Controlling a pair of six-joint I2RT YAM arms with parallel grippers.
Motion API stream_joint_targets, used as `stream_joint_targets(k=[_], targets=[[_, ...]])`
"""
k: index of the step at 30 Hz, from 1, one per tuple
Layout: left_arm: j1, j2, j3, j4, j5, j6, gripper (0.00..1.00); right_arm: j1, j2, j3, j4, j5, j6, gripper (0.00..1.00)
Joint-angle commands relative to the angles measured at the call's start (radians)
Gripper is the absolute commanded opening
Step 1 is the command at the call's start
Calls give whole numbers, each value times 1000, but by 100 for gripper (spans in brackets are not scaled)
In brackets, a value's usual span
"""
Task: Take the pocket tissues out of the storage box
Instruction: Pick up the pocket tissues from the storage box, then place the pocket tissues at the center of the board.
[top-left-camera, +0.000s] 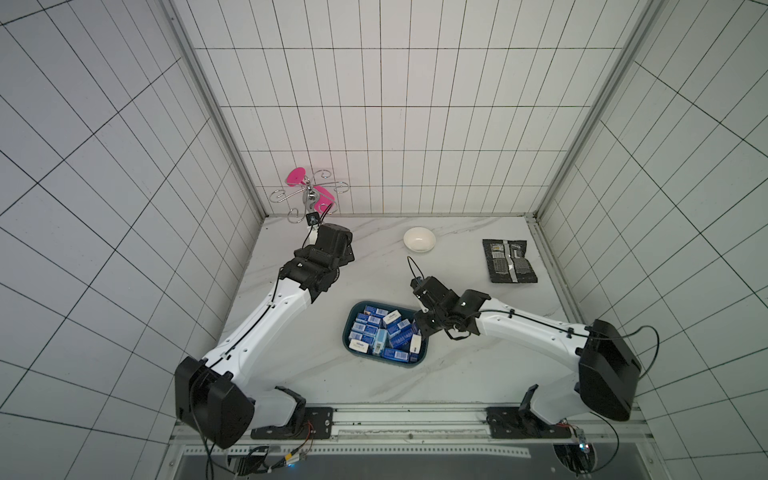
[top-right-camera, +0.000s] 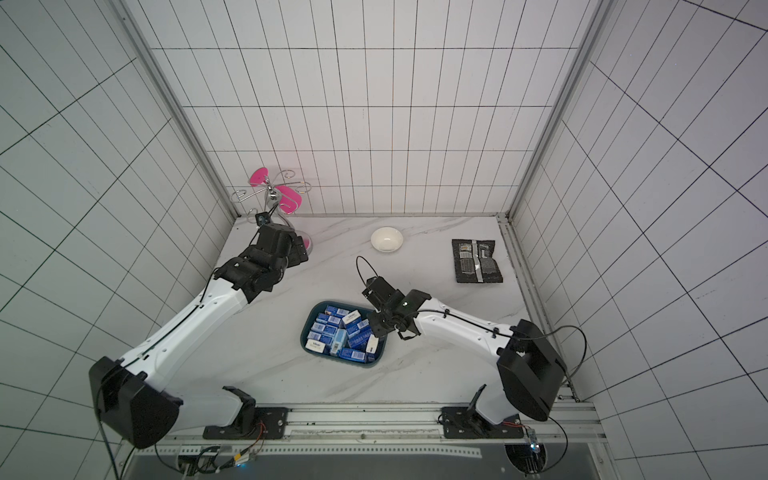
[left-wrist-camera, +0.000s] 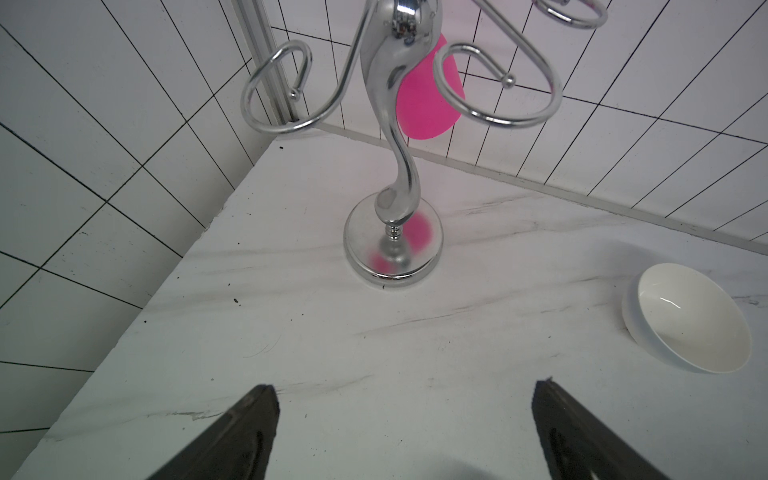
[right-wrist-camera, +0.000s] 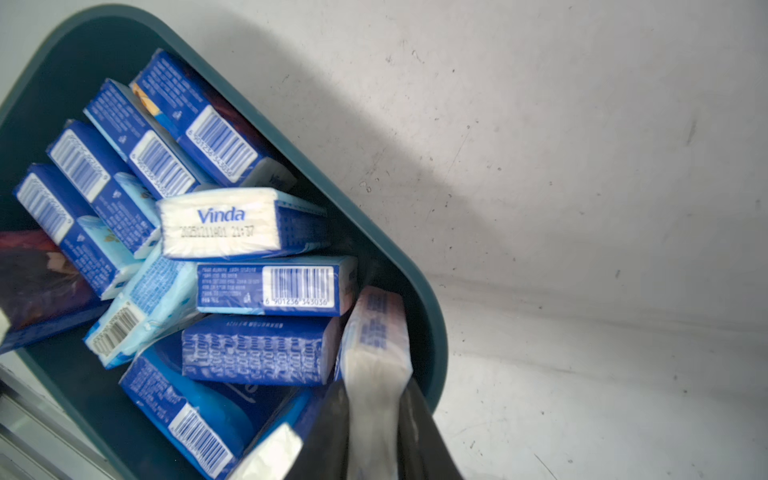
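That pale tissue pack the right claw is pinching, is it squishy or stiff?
Probably squishy: the pale pack looks pinched narrower where the right gripper clamps it. Likely light, being a small film-wrapped wad. Its glossy wrapper may slip.

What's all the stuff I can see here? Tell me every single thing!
pocket tissues: about a dozen, mostly blue, piled in the storage box
pale pack: one, pinkish-white, at the box's edge, pinched by the right gripper
storage box: one, dark teal, middle of the table
bowl: one, white, near the back wall
foil packet: one, black, lying flat at the back on the right arm's side
stand: one, shiny chrome, back corner on the left arm's side
cups: two, pink, hanging on the stand
table: one, white marble
left gripper: open, empty, facing the stand
right gripper: closed on the pale pack
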Motion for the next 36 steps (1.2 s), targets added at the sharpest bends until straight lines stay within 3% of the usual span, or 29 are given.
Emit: stream_joint_targets(k=[1, 6, 11, 18, 29, 36], targets=[[-3, -5, -2, 12, -17, 5, 99, 5, -50, 69, -39, 38, -17, 21], [-3, -5, -11, 17, -29, 4, 99, -20, -70, 108, -42, 63, -37, 19], [-3, -16, -15, 19, -35, 8, 99, -114, -111, 106, 3, 57, -60, 18], [-3, -18, -18, 33, -36, 5, 99, -221, -146, -19, 314, 15, -2, 18], [-13, -15, -19, 40, -21, 7, 98, -223, 27, -210, 820, 334, 276, 17], [-15, -23, -23, 46, -36, 20, 99, -177, 120, -205, 815, 430, 381, 17]])
